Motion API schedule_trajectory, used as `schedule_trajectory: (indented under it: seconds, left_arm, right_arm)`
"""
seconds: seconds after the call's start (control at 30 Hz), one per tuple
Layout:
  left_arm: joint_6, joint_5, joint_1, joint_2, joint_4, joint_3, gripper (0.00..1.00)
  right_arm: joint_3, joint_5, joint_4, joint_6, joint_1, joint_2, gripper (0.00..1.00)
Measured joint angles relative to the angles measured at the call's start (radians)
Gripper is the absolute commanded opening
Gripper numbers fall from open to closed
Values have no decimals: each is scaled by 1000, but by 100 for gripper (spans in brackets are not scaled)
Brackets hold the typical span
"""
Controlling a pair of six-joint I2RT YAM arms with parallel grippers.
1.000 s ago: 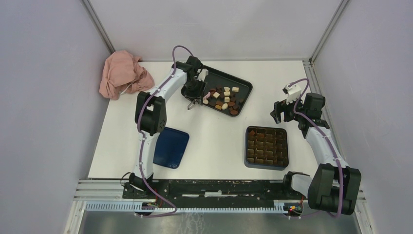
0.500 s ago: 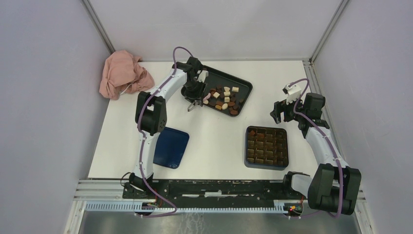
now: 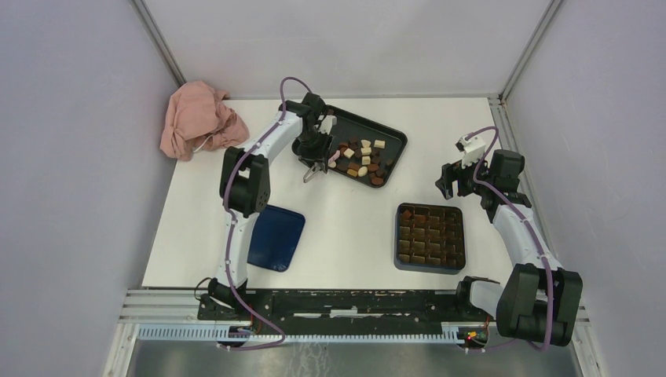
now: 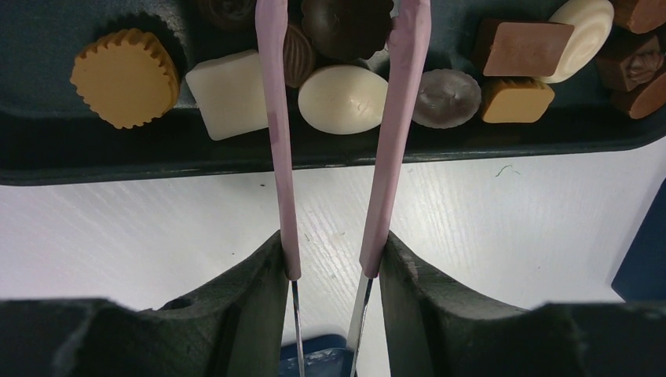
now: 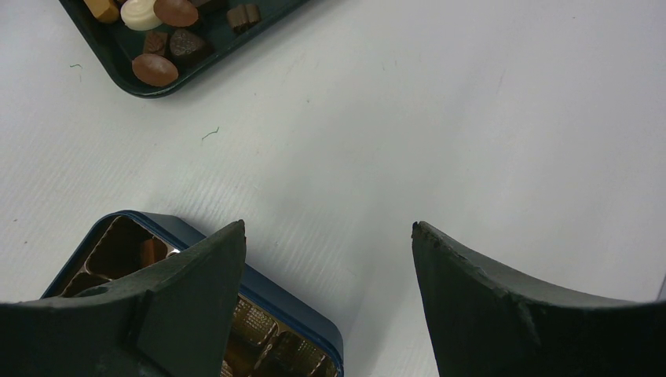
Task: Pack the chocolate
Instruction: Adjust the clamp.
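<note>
Gripping pink tongs (image 4: 275, 118) in the left hand (image 4: 330, 267), arms either side of a cream piece among the chocolate (image 3: 361, 159) in the dark tray (image 3: 393, 137), upper centre. Holding the right hand (image 5: 328, 236) open, empty, right of frame, near the blue box (image 5: 287, 305) on the table (image 3: 345, 228).

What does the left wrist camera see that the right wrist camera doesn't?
Only left wrist: the left tool gripping pink tongs, with a white oval chocolate between their arms. Only right wrist: the open right tool and the blue box with its brown grid. Both: the dark tray of chocolates on the white table.
</note>
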Motion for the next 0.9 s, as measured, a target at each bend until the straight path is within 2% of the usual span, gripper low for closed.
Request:
schedule_trajectory:
  seconds: [0.9]
  left_arm:
    - [0,-16,-2,56,-39,41,52]
  right_arm:
    - [0,0,0,0,0,0,83]
